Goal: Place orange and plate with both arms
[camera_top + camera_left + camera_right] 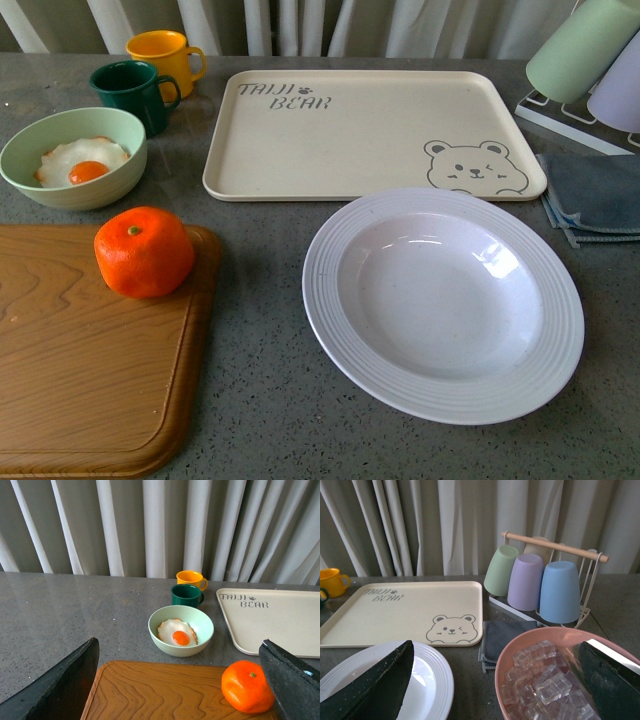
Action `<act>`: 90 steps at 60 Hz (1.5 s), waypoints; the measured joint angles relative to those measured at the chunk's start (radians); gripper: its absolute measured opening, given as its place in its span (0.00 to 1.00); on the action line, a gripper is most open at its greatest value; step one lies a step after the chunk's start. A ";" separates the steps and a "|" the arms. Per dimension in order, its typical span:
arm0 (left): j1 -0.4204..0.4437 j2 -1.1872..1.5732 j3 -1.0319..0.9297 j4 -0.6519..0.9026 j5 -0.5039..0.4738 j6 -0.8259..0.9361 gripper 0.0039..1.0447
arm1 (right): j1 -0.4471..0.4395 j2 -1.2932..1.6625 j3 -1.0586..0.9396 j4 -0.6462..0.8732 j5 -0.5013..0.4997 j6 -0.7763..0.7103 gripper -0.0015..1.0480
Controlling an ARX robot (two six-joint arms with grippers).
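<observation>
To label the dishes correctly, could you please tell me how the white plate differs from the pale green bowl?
The white plate is wide and shallow with a ridged rim; the pale green bowl is smaller, deeper and smooth-walled. The plate is empty, while the bowl holds a fried egg. The plate lies beside the wooden board; the bowl sits beyond it. Both are round, upright and on the grey table.

The grey speckled worktop (260,400) carries a brown wooden cutting board (80,370) near left and a large round white ridged plate (320,275) near right. A cream rectangular bear tray (340,140) lies beyond. A pale green bowl (75,198), a dark green mug (135,90) and a yellow mug (165,55) stand far left, and a folded grey cloth (600,195) lies right.
</observation>
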 joint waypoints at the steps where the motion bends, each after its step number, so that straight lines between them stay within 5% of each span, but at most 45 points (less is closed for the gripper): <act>1: 0.000 0.000 0.000 0.000 0.000 0.000 0.92 | 0.000 0.000 0.000 0.000 0.000 0.000 0.91; 54: 0.000 0.000 0.000 0.000 0.000 0.000 0.92 | 0.000 0.000 0.000 0.000 0.000 0.000 0.91; 62: -0.064 0.266 0.150 -0.253 -0.033 -0.050 0.92 | 0.000 0.000 0.000 0.000 0.000 0.000 0.91; 90: -0.287 1.132 0.361 0.329 -0.051 -0.124 0.92 | 0.000 0.000 0.000 0.000 -0.001 0.000 0.91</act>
